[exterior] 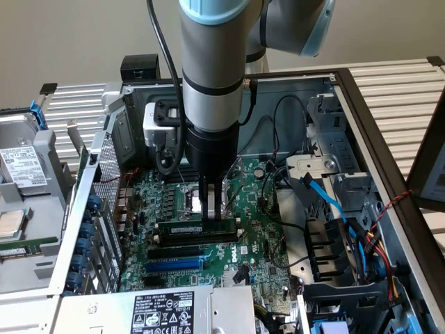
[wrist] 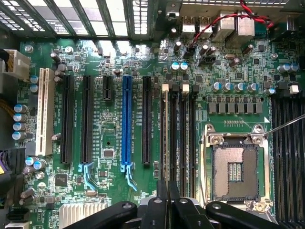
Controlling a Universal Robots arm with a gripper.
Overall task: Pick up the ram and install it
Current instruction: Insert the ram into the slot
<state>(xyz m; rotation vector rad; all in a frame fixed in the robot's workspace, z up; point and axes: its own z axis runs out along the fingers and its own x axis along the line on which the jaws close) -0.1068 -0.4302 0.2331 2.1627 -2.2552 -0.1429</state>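
The ram [exterior: 177, 227] is a long green stick with black chips, standing on edge along a memory slot of the motherboard [exterior: 257, 243], just beside the CPU socket [exterior: 184, 202]. My gripper [exterior: 212, 217] reaches straight down and is shut on the stick's upper edge near its middle. In the wrist view the ram [wrist: 165, 133] appears edge-on as a thin pale strip over the slot farthest from the CPU socket [wrist: 234, 171], running into my gripper [wrist: 167, 191]. How deep it sits in the slot I cannot tell.
Black expansion slots and a blue slot [wrist: 127, 119] lie parallel beside the ram. Three bare memory slots [wrist: 183, 138] separate it from the socket. Blue and black cables [exterior: 327, 195] and a drive bay crowd the exterior view's right. The case wall [exterior: 90, 209] rises at the left.
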